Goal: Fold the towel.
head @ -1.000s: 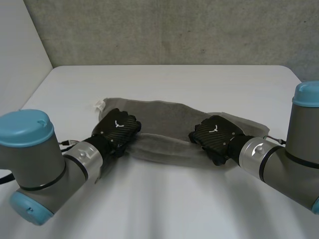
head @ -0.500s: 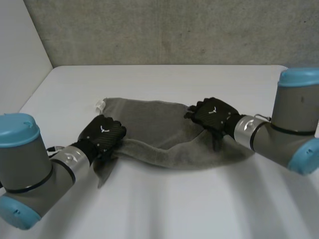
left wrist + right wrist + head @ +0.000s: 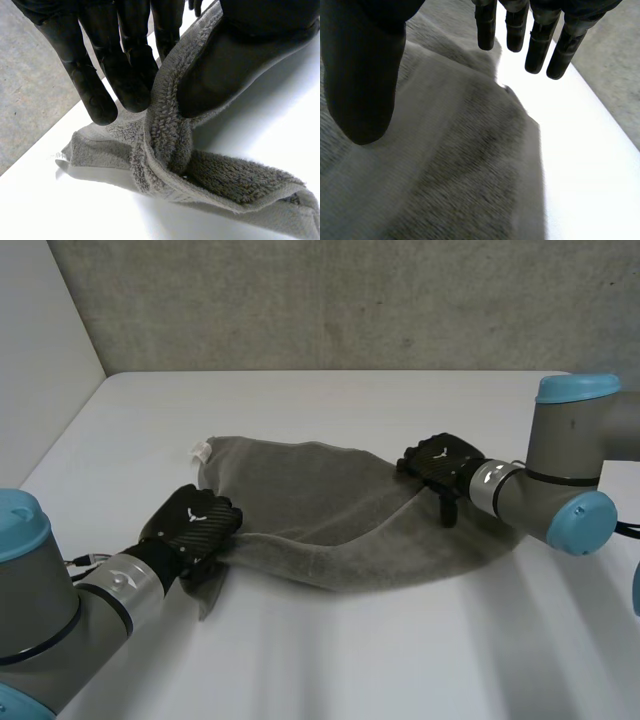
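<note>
Two hands: both at grey towel (image 3: 300, 502).
Fingers of left hand (image 3: 195, 525): pinch bunched near-left edge against thumb, likely to carry it over.
Fingers of right hand (image 3: 440, 462): straight, thumb apart, gripping nothing, over towel's far-right end.
Towel: rumpled on white table (image 3: 350, 660).

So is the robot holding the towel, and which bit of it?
Yes. The left hand pinches the towel between fingers and thumb, at its edge near a corner. The right hand is open over the towel, holding nothing.
</note>
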Robot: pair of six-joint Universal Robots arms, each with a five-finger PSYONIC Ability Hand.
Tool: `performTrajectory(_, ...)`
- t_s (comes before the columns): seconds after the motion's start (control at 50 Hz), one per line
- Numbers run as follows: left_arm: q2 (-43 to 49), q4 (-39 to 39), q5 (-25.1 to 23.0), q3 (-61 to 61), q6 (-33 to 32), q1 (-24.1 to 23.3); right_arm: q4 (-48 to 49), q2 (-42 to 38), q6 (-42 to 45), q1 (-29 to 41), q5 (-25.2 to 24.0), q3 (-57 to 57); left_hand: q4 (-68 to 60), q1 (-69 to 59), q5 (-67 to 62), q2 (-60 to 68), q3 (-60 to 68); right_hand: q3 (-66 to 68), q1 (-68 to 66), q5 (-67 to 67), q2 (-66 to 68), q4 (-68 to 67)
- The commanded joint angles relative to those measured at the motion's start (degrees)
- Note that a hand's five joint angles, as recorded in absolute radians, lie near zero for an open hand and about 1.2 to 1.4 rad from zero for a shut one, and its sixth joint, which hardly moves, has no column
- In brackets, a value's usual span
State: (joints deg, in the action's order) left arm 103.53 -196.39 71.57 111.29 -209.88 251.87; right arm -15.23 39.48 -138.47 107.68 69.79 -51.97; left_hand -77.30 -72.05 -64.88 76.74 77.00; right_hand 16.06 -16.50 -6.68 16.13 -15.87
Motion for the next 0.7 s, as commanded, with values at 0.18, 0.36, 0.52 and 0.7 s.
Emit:
performTrajectory(0.18, 0.89, -0.49, -0.03, 0.07, 0.09, 0.82, 2.84, -0.28, -0.40, -2.65, 0.53, -3.49, -2.70, -7.95, -5.12, 3.26, 3.00, 14.04, -13.60, -13.42, 13.97, -14.23)
performTrajectory(0.36, 1.15, -0.58, 0.06, -0.46, 0.09, 0.99, 3.10, 1.21, -0.57, -3.35, 0.18, -5.59, -2.70, -7.95, -5.12, 3.26, 3.00, 32.87, -32.43, -32.25, 32.80, -33.06)
performTrajectory(0.52, 1.33, -0.58, 0.06, -0.55, 0.09, 0.99, 3.10, 4.46, -1.63, -4.41, 0.18, -8.58, -2.70, -7.95, -5.12, 3.26, 3.00, 30.86, -30.42, -30.24, 30.79, -31.05)
performTrajectory(0.7, 2.38, -0.58, 0.06, -0.72, 0.09, 0.99, 4.95, 8.86, -4.70, -4.41, 0.00, -13.94, -2.70, -7.95, -5.12, 3.26, 3.00, 17.91, -17.47, -17.29, 17.84, -18.10)
